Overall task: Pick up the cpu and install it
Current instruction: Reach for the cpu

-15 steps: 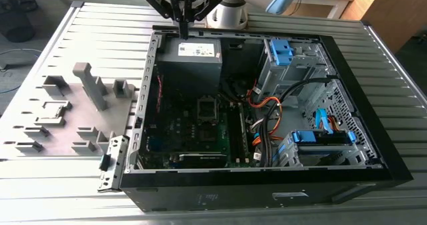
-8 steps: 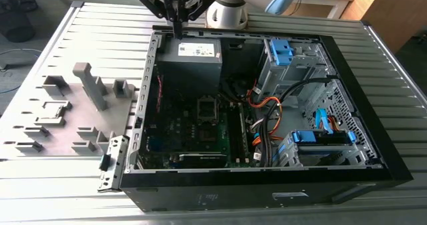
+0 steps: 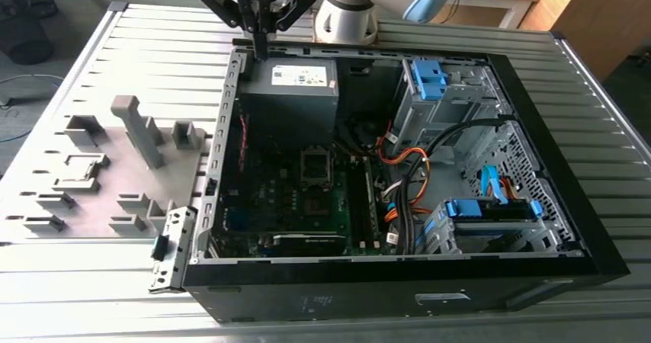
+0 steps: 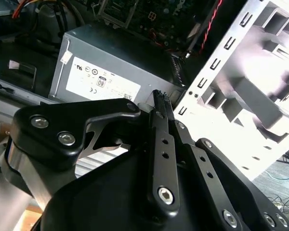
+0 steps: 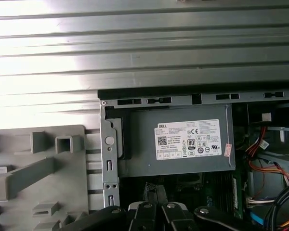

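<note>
Early days on this one, by the look of it. Can see the pincer hanging above the back corner of the case, right over the power supply, not touching anything. Looks closed to me: fingertips pressed together in the second wrist view with nothing visible between them, so not carrying anything as far as can be made out. Reckon the cpu to be that small pale square sitting in a pocket of the fixture plate out on the table, over on the exterior view's left and well apart from the pincer. Too small to swear to, though. Peering inside the case, can make out the socket on the motherboard, just beside the power supply, dark in the middle and seemingly bare. So: not picked up, not installed. Leaves pretty much the whole job to do, the grab and the seating both. Worth noting the grey blocks standing up near that pocket, and the cables running close beside the socket.
</note>
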Available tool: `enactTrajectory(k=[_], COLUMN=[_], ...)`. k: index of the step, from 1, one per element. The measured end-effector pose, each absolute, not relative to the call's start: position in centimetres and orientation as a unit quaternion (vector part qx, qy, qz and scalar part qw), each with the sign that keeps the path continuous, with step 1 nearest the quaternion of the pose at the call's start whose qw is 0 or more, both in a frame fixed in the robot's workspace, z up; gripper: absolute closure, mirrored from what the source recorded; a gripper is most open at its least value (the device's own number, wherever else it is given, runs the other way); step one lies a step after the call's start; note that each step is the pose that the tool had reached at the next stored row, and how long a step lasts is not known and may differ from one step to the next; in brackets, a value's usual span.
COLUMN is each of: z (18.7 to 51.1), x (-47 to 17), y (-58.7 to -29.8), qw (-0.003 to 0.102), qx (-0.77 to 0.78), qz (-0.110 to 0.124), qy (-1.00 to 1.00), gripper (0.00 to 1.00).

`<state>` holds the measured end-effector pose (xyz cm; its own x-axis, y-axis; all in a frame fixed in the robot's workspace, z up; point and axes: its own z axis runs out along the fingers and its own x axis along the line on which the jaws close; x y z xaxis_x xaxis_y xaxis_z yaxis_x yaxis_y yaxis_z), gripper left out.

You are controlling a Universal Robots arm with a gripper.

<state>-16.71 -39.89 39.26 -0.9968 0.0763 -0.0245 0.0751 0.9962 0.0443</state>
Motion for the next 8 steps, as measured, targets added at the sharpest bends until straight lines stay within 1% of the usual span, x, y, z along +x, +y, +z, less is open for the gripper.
enactTrajectory(k=[8], z=[39.25], x=[-17.86], y=[-39.89], qw=[0.013], qx=[0.038], qz=[0.022], qy=[0.999], gripper=[0.89])
